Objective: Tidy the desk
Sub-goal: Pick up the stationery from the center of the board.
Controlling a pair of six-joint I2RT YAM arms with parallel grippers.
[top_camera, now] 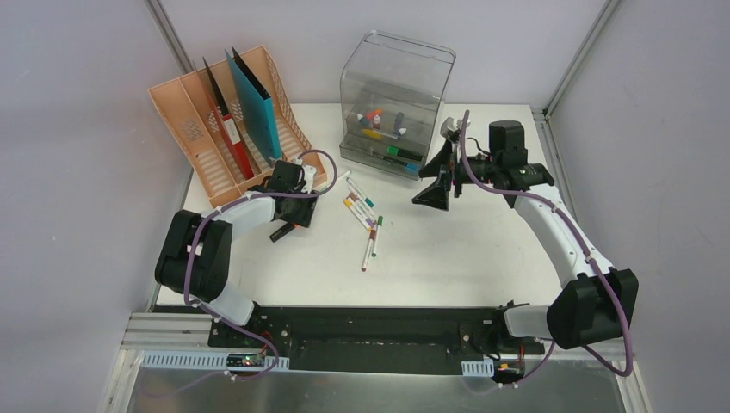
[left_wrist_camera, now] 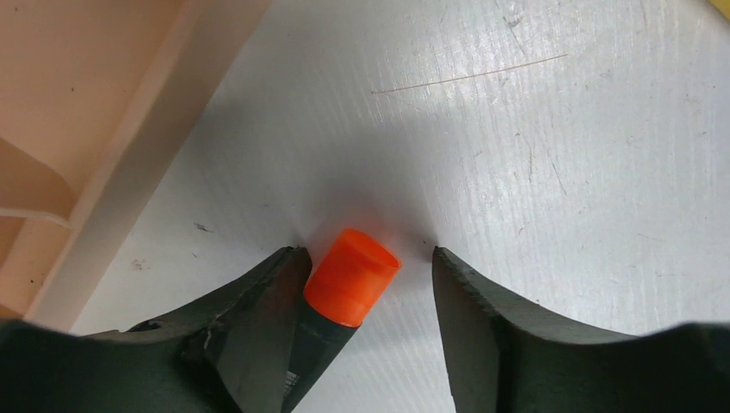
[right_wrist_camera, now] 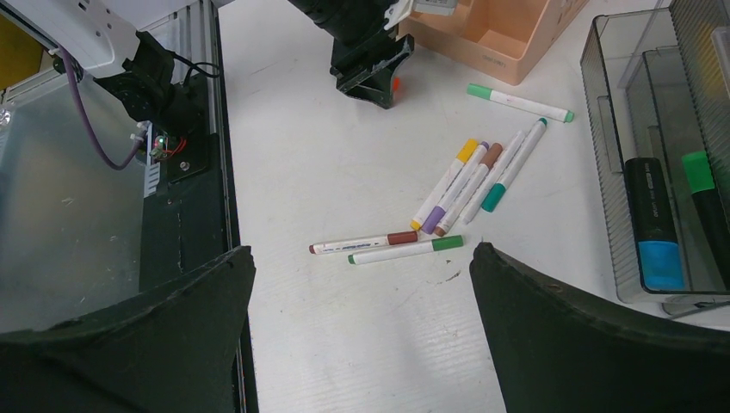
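The white desk [top_camera: 465, 249] carries several loose markers [top_camera: 363, 215] in its middle; they also show in the right wrist view [right_wrist_camera: 465, 185]. My left gripper [top_camera: 297, 206] is down on the desk beside the peach file rack. It is open, with its jaws on either side of a black marker with an orange cap [left_wrist_camera: 353, 275]. The cap touches the left finger [left_wrist_camera: 258, 301], and the right finger stands apart from it. My right gripper [top_camera: 437, 185] is open and empty, held above the desk in front of the clear drawer box.
The peach file rack [top_camera: 194, 138] with red and teal folders stands at the back left. The clear grey drawer box [top_camera: 392, 103] at the back centre holds markers, and its open drawer [right_wrist_camera: 603, 172] holds a blue highlighter [right_wrist_camera: 658, 232] and a green one. The black front rail [top_camera: 361, 323] is near.
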